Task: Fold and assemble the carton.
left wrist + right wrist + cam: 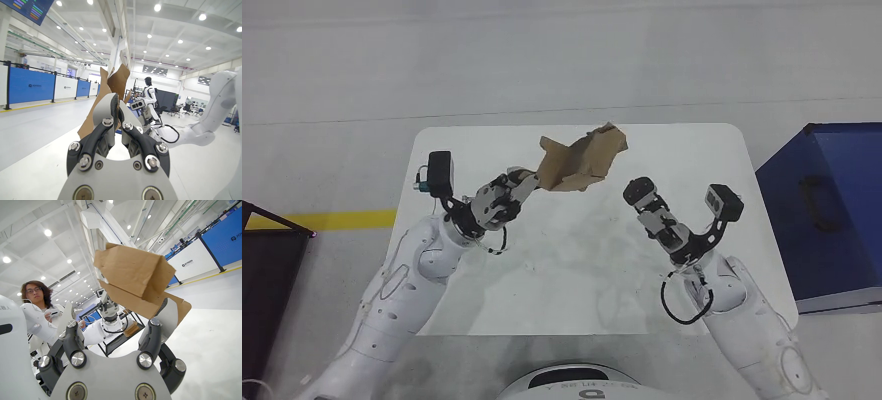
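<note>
Left gripper is pinching the carton by its edge, upper middle of frame. Right gripper is hovering wide open beside it. Looking light and bendy, so grabbing near a crease seems safest.

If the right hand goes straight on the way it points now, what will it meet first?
Most likely the carton, gripped by the left hand; how far off it is remains unclear.

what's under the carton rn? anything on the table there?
White table shows beside the carton, which the left claw pinches by one edge. The open right claw sits apart beside it. The patch directly beneath is covered from above.
</note>
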`<state>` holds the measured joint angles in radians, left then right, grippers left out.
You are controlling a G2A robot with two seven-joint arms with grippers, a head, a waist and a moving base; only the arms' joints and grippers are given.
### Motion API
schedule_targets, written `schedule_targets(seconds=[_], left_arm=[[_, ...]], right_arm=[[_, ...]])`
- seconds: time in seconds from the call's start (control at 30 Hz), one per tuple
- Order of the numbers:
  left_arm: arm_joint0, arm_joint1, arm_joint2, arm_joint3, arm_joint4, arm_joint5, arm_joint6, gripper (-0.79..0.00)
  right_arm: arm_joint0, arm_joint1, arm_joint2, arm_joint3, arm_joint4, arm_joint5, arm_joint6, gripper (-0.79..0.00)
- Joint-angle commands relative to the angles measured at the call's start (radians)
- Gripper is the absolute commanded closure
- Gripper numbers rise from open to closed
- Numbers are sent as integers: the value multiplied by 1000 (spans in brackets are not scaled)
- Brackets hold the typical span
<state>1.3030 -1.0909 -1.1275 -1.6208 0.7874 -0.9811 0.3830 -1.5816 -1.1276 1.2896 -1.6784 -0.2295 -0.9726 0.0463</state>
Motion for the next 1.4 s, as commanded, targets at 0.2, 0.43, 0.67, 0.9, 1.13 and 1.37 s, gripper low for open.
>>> schedule_targets(seconds=[0.2, 0.43, 0.67, 0.9, 1.13, 1.37], left_arm=[[8, 11, 14, -31, -20, -31, -64, 0], [11, 40, 27, -64, -59, -31, -126, 0], [1, 65, 31, -78, -74, -31, -140, 0], [-2, 84, 39, -91, -70, -31, -124, 0], [-10, 102, 55, -97, -40, -31, -116, 0], [-13, 125, 51, -106, -4, -31, -103, 0]], right_arm=[[62, -6, -63, 76, 92, -40, 57, -656], [85, 10, -122, 33, 280, -40, 242, -622], [76, 32, -106, -4, 513, -40, 449, -619], [67, 30, -70, 32, 752, -40, 572, -456], [71, 18, -46, 80, 894, -40, 719, -388], [63, 39, -81, 36, 799, -40, 762, -502]])
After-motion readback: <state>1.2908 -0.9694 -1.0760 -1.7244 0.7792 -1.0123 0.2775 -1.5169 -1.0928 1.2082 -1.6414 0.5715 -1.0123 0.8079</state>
